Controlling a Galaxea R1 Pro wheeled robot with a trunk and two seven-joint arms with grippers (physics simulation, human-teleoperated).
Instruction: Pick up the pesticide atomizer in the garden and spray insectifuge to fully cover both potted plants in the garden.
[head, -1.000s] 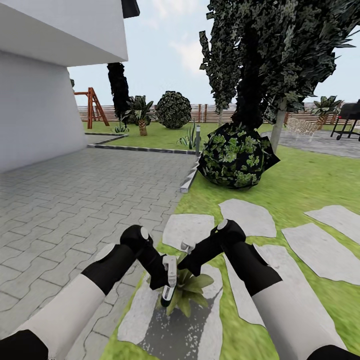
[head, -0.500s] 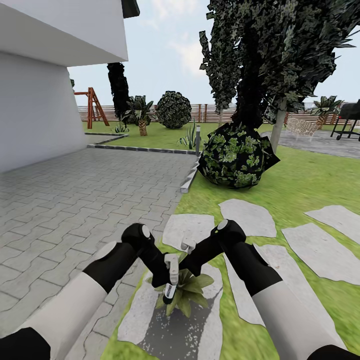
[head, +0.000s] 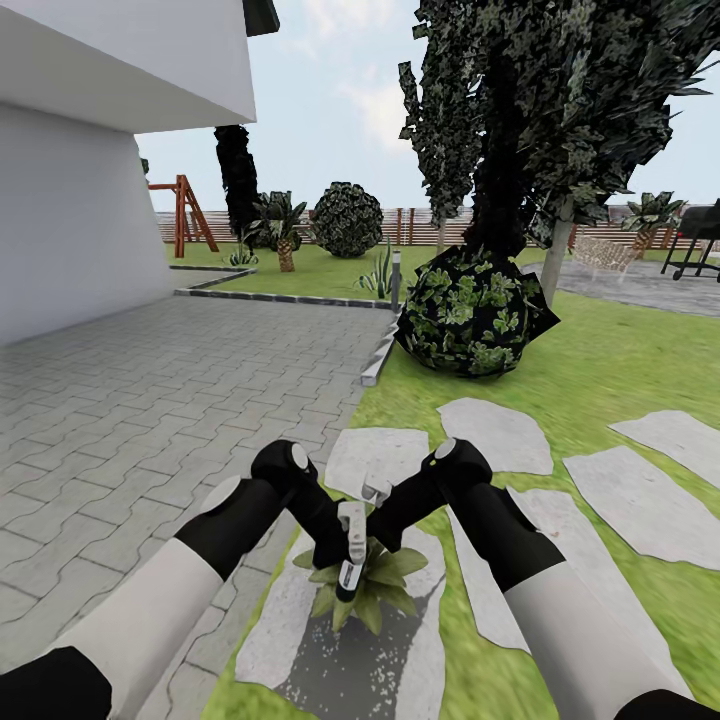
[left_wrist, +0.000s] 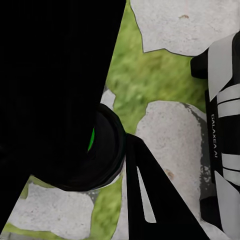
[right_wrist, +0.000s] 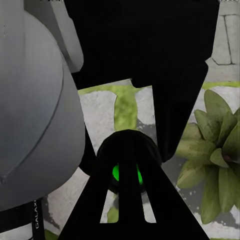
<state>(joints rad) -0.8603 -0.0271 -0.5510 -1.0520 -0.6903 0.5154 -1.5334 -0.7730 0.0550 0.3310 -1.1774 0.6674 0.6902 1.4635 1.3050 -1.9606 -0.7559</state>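
Green leaves of the potted plant (head: 365, 585) spread just beneath the left gripper (head: 340, 545), which clasps the pesticide atomizer (head: 349, 560) upright. The right gripper (head: 378, 515), just beside it, cannot be judged open or closed.

The potted plant (head: 372, 585) just below the left gripper (head: 348, 560) has pointed leaves in mid and pale green; in the right wrist view its leaves (right_wrist: 212, 162) look olive green with lighter edges. The stone slab (head: 350, 660) under it is pale grey with a darker speckled grey patch. The lawn (head: 600, 370) beyond the right gripper (head: 378, 494) is bright green. Both arms are black near the grippers and white further back. The paving (head: 150, 400) on the left arm's side is grey, laid in an interlocking brick pattern. The round bush (head: 468, 312) ahead is dark, mottled with bright green leaves. The distant fence (head: 410, 227) is brown and slatted.
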